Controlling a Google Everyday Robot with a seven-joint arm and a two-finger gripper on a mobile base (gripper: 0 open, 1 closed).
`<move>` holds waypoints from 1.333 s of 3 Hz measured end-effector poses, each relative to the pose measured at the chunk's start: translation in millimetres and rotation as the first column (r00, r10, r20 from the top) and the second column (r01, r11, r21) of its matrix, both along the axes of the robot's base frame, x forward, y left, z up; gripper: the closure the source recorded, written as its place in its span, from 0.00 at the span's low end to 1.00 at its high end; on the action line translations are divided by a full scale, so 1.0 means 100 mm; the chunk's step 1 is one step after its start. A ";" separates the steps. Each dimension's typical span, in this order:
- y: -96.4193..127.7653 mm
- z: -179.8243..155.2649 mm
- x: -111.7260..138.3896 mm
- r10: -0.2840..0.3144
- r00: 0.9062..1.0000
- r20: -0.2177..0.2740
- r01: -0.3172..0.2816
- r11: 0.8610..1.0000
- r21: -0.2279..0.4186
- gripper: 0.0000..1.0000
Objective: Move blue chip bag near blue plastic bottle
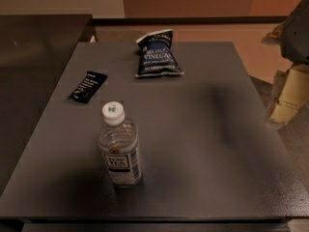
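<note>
blue chip bag (158, 54): lies flat at the far edge of the bench (217, 129), lettering up, its top seam about at that edge; well apart from the bottle.
blue plastic bottle (119, 151): stands upright in the near left part of the bench, white cap on.
Gripper (286, 98): at the right border of the view, off the side of the bench and well away from the bag. It is fully open. It has neither task thing in it.
Handling: the bag is probably light, puffed and crinkly, with a slick film that gives when pinched. A hard squeeze would likely crush the chips.
Where to take hold: probably a crimped seam or a side edge, where the film is flat and thin enough to pinch.
Edges: a push away from the camera could tip the bag off the far edge, so it is better lifted or drawn toward the bottle.
Open room: bare bench lies between bag and bottle and to the bottle's right.
Hazards: the black wrapper (88, 86) lies left of the direct path, and the upright bottle might topple if bumped.
</note>
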State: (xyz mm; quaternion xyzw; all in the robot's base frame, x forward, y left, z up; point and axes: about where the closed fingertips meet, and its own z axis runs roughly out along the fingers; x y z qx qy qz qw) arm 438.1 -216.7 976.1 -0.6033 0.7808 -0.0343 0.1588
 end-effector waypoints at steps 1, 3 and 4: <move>0.03 0.01 0.04 -0.007 1.000 0.015 0.006 1.000 0.005 0.00; 0.15 -0.15 0.78 -0.093 0.993 0.067 0.086 0.992 0.097 0.00; 0.27 -0.30 1.30 -0.163 0.982 0.093 0.148 0.976 0.158 0.00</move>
